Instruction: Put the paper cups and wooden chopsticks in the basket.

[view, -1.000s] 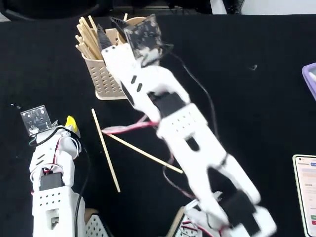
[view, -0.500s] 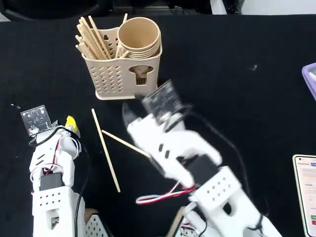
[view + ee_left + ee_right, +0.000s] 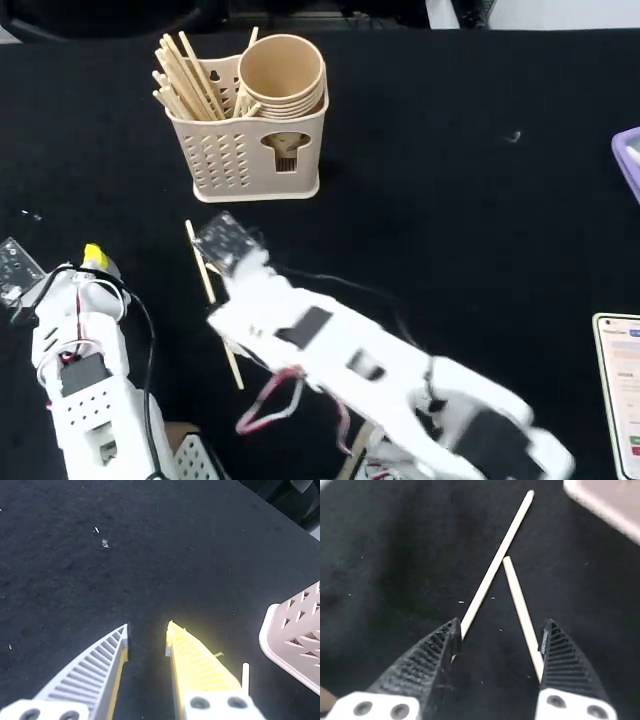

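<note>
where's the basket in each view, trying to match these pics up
high view: the basket stands upper left of centre.
left wrist view: its slotted corner lies off to one side of the left gripper.
right wrist view: its pale edge lies ahead of the right gripper.
shared landmark: the loose chopstick whose end lies near the basket.

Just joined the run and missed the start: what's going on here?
The right gripper hangs open just above two loose chopsticks that lie in a V on the black table in front of the basket. The basket already holds a stack of paper cups and a bundle of chopsticks. The left gripper is open and empty over bare table, off to the side.
</note>
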You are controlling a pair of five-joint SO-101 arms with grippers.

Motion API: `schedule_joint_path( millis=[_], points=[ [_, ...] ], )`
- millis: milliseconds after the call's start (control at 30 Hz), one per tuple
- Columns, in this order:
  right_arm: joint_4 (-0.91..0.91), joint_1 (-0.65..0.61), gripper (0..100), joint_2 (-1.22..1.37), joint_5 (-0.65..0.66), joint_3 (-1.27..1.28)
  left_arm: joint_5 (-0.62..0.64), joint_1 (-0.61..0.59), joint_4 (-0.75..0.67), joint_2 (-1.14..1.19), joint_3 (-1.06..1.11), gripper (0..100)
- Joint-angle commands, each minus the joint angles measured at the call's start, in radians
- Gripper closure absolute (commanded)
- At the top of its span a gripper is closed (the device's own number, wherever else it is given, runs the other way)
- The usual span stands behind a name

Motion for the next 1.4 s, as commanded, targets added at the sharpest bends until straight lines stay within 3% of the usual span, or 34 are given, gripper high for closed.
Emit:
schedule_joint_path(
  millis=[0, 133, 300, 600, 900, 967, 1133, 1367],
  points=[
    [-0.017, -0.026, 74.3, 0.17, -0.041, -0.151, 0.009, -0.013, -0.02, -0.006, -0.054, 87],
    [-0.015, -0.043, 73.7, 0.239, -0.041, -0.193, 0.008, -0.013, -0.02, -0.008, -0.054, 87],
    [-0.017, -0.046, 64.2, 0.248, -0.041, -0.185, 0.008, -0.013, -0.02, -0.009, -0.054, 87],
    [-0.005, -0.044, 64.5, 0.298, -0.037, -0.22, 0.008, -0.013, -0.02, -0.012, -0.053, 87],
    [0.37, -0.041, 64.9, 0.545, -0.037, -0.567, 0.008, -0.013, -0.02, -0.014, -0.051, 87],
    [0.45, -0.034, 69.8, 0.585, -0.037, -0.622, 0.008, -0.013, -0.02, -0.014, -0.05, 87],
    [0.509, -0.008, 99.2, 0.613, -0.023, -0.662, 0.008, -0.013, -0.02, -0.015, -0.05, 87],
    [0.535, 0.087, 98.8, 0.552, 0.1, -0.602, 0.008, -0.013, -0.02, -0.015, -0.05, 87]
  ],
)
